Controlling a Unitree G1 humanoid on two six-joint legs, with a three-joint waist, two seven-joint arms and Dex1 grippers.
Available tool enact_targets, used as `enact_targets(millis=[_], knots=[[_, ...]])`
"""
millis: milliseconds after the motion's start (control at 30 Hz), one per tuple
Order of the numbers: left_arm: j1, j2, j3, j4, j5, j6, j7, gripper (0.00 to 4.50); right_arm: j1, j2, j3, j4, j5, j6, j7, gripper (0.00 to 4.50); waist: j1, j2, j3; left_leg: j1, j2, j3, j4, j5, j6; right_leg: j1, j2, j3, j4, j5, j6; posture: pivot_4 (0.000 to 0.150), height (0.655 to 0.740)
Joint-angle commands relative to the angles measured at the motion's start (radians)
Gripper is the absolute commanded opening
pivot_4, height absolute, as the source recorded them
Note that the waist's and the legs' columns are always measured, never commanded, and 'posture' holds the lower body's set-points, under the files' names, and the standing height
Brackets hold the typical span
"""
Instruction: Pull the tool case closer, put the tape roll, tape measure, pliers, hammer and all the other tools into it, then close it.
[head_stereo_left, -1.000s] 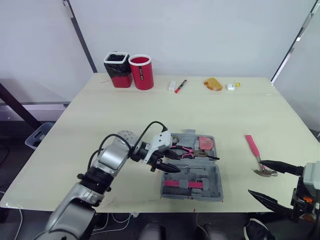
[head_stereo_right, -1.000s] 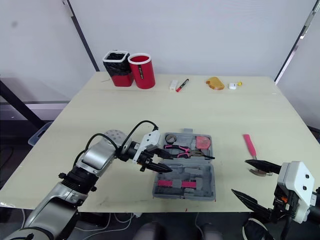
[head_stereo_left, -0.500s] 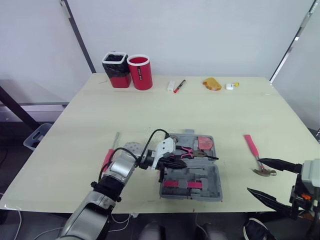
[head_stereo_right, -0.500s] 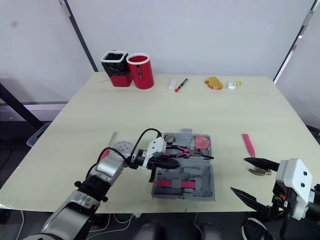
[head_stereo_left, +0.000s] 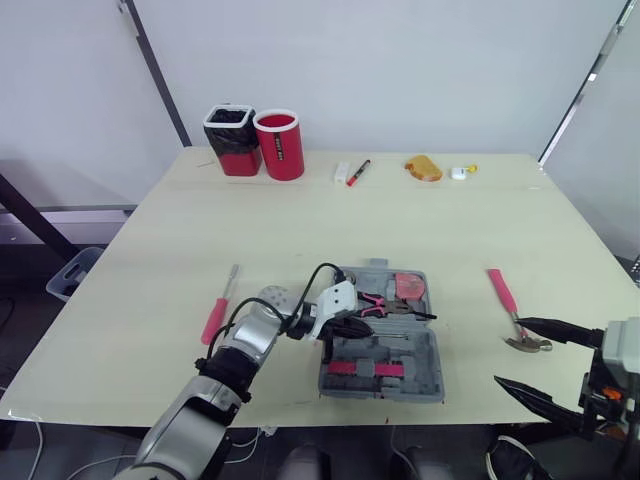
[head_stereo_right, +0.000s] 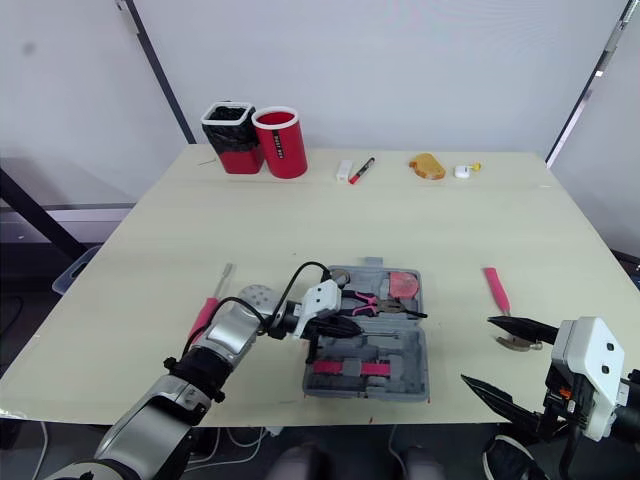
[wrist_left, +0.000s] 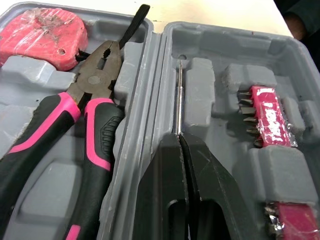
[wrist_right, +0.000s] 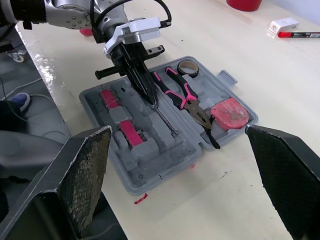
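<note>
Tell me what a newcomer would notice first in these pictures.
The open grey tool case near the front edge of the table draws the eye, with pink-handled pliers lying inside it. The left gripper reaches into it, shut on a thin metal rod. To the right, a pink-handled hammer lies on the table beside the open right gripper.

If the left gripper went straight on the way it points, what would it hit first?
Probably the grey inner wall of the tool case, just past the thin metal rod that the left gripper pinches; depth is unclear.
</note>
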Motion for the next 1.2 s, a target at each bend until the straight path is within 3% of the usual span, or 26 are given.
enact_targets(millis=[33,233,367,467,667,800,933,1033,1100,1200], knots=[[0.008,0.004,-0.031,0.007,0.032,0.020,-0.006,0.07,0.001,-0.010,-0.021,-0.033,0.012,-0.004,-0.005,4.50,0.000,0.000,-0.001,0.000,0.000,0.000,0.000,0.000,0.000,0.000,0.000,0.000,0.000,0.000,0.000,0.150,0.7400],[0.024,0.014,-0.056,0.031,0.073,-0.010,0.015,0.07,-0.008,-0.012,0.002,-0.035,0.008,0.000,-0.017,4.50,0.000,0.001,-0.003,0.001,0.000,0.000,0.000,0.000,0.000,0.001,0.000,0.000,0.000,0.000,0.000,0.150,0.7400],[0.074,-0.019,0.106,-0.088,-0.127,0.065,0.009,0.07,-0.049,0.015,0.058,-0.029,-0.007,-0.006,-0.070,4.50,-0.006,0.001,-0.004,0.003,0.001,-0.002,0.000,0.000,0.000,0.002,0.000,0.001,0.000,-0.002,-0.004,0.150,0.7400],[0.116,0.006,0.168,-0.171,-0.178,0.136,0.042,0.07,-0.088,0.042,0.110,-0.017,-0.039,-0.015,-0.122,4.50,-0.003,0.001,-0.003,0.002,0.001,-0.005,0.000,0.000,0.000,0.002,0.000,-0.001,0.000,-0.002,-0.004,0.150,0.7400],[0.229,0.042,0.393,-0.399,-0.317,0.370,0.247,0.07,-0.192,0.113,0.275,0.048,-0.181,-0.043,-0.245,4.50,-0.003,0.001,-0.003,0.001,0.001,-0.006,-0.001,0.000,0.000,0.002,0.000,-0.002,0.000,-0.002,-0.003,0.150,0.7400],[0.367,0.058,0.535,-0.546,-0.335,0.406,0.410,0.07,-0.277,0.167,0.360,0.118,-0.222,-0.021,-0.314,4.50,-0.005,0.002,-0.003,0.002,0.001,-0.006,-0.001,0.000,0.000,0.002,0.000,-0.001,0.000,-0.002,-0.003,0.150,0.7400],[0.526,0.070,0.654,-0.641,-0.466,0.370,0.347,0.07,-0.306,0.187,0.376,0.245,-0.252,-0.075,-0.297,4.50,-0.002,0.002,-0.003,0.002,0.002,-0.006,-0.001,0.000,0.000,0.002,0.000,-0.001,0.000,-0.002,-0.004,0.150,0.7400],[0.653,0.088,0.714,-0.690,-0.506,0.355,0.340,0.69,-0.281,0.201,0.348,0.357,-0.274,-0.171,-0.257,4.50,0.002,0.002,-0.003,0.002,0.002,-0.006,-0.002,0.000,0.000,0.002,-0.002,-0.002,-0.001,-0.002,-0.004,0.150,0.7400],[0.710,0.089,0.731,-0.710,-0.518,0.338,0.342,1.78,-0.251,0.194,0.325,0.408,-0.277,-0.220,-0.219,4.50,0.003,0.003,-0.002,0.002,0.002,-0.006,-0.002,0.000,0.000,0.002,-0.004,-0.002,-0.001,-0.002,-0.004,0.150,0.7400],[0.842,0.092,0.818,-0.712,-0.534,0.302,0.339,2.87,-0.149,0.193,0.232,0.448,-0.245,-0.267,-0.174,4.50,0.000,0.003,-0.002,0.003,0.002,-0.005,-0.002,0.000,0.000,0.002,-0.004,-0.002,-0.001,-0.002,-0.004,0.150,0.7400]])
